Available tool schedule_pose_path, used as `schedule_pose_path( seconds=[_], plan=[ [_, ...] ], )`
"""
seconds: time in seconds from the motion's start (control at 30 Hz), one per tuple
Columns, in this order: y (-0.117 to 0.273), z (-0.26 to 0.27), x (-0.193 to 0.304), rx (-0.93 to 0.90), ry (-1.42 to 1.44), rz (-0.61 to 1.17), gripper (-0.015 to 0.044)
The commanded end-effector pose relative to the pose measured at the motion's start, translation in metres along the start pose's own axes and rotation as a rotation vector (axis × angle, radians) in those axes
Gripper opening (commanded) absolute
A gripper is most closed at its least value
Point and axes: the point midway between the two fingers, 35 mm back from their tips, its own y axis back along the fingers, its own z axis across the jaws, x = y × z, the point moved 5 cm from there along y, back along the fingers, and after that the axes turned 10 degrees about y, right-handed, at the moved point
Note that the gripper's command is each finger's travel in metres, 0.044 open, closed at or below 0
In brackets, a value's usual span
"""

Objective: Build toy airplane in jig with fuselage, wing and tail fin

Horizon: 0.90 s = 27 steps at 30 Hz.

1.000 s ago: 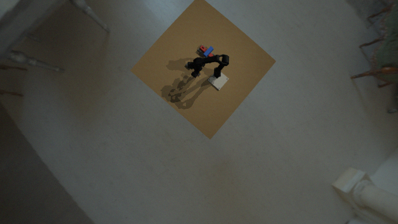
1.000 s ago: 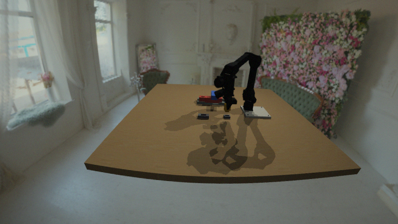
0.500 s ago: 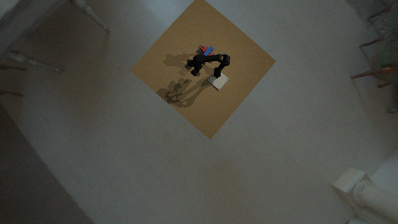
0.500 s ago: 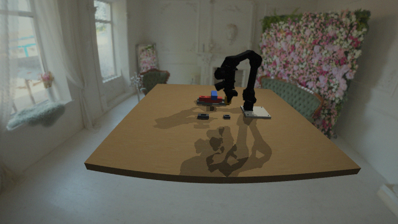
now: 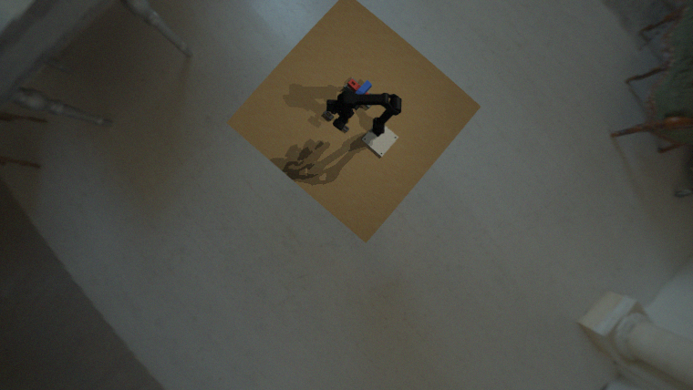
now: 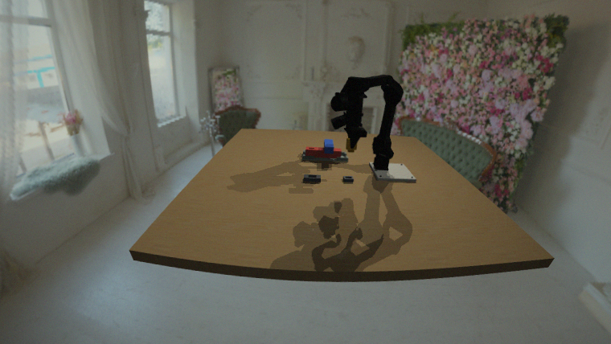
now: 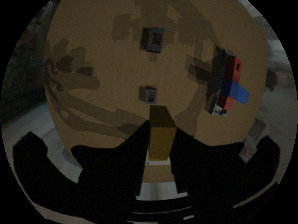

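The red fuselage (image 5: 353,83) (image 6: 313,151) (image 7: 234,65) lies in the dark grey cradle (image 7: 219,80) and looks level. The blue wing (image 5: 364,87) (image 6: 328,146) (image 7: 236,91) sits across its top; its tab is hidden. A dark socket opening shows near the fuselage end away from the wing. My gripper (image 6: 354,137) (image 7: 156,124) is shut on the yellow-orange tail fin (image 6: 351,145) (image 7: 162,144). It holds the fin in the air above the table, to the right of the cradle in the exterior view. The fin is hidden under the arm in the top view.
A larger dark holder (image 6: 311,178) (image 7: 155,40) and a smaller dark holder (image 6: 347,179) (image 7: 151,95) stand on the table in front of the cradle in the exterior view. The arm's white base plate (image 5: 383,143) (image 6: 399,173) is at the right. Broad arm shadows cross the table.
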Motion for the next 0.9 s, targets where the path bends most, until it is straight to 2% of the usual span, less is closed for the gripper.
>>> schedule_pose_path(
  seconds=[0.0,0.87],
  plan=[
    [0.005,-0.002,-0.001,-0.01,-0.005,-0.008,0.0],
    [-0.001,-0.044,-0.042,-0.018,-0.066,-0.016,0.0]
  ],
)
